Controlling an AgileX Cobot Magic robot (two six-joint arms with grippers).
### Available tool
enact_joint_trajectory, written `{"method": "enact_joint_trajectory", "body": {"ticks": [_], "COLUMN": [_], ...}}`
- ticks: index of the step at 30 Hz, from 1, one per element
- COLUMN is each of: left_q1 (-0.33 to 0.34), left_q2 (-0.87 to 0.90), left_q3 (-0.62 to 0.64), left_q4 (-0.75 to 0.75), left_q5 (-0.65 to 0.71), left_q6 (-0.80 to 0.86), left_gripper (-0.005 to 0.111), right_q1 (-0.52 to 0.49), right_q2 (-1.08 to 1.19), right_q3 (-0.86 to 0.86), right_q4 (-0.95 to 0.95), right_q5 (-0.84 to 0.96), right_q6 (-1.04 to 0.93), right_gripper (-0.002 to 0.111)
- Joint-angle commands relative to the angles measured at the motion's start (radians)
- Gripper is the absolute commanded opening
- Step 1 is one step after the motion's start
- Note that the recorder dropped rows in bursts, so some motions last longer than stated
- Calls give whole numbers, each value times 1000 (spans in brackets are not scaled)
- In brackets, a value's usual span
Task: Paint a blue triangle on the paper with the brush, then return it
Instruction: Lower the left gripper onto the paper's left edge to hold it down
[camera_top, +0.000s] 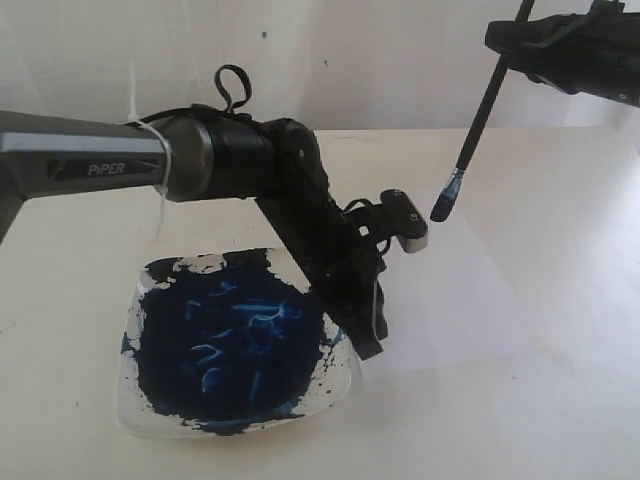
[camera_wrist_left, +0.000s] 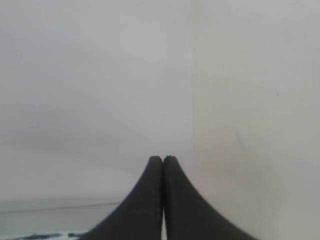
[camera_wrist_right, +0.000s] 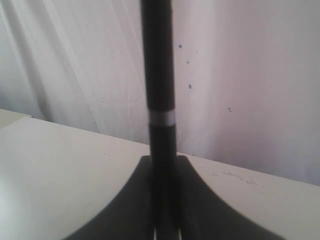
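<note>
My right gripper (camera_top: 522, 38) hangs high at the upper right, shut on the black handle of the brush (camera_top: 480, 115). The brush slants down and left, and its blue-stained tip (camera_top: 443, 207) hovers in the air above the paper (camera_top: 470, 300). In the right wrist view the brush handle (camera_wrist_right: 159, 75) stands up between the closed fingers of the right gripper (camera_wrist_right: 163, 161). No blue triangle shows on the paper. My left gripper (camera_top: 370, 343) points down at the dish's right edge, and in the left wrist view the left gripper (camera_wrist_left: 163, 159) is shut on nothing.
A square dish (camera_top: 130, 405) smeared with dark blue paint (camera_top: 230, 345) lies at the front left. The left arm (camera_top: 210, 155) reaches across from the left above the dish. A white wall (camera_top: 380, 60) stands behind the cream table (camera_top: 560, 410).
</note>
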Motion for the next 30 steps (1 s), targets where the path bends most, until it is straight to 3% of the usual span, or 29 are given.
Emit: {"method": "enact_joint_trajectory", "body": {"ticks": [1,30], "left_q1": [-27,-38], "left_q2": [28,52], "left_q3": [-3,-3], "left_q4": [16,40], "left_q5": [-29,-58], "left_q6": [-3,1], "left_gripper": [0,0], "right_q1": [-8,-8], "right_q2": [1,1], "right_q3": [-7,-7], "right_q4": [10,8], "right_q5": [-10,-10], "right_q6": [-9,-9], "right_gripper": [0,0]}}
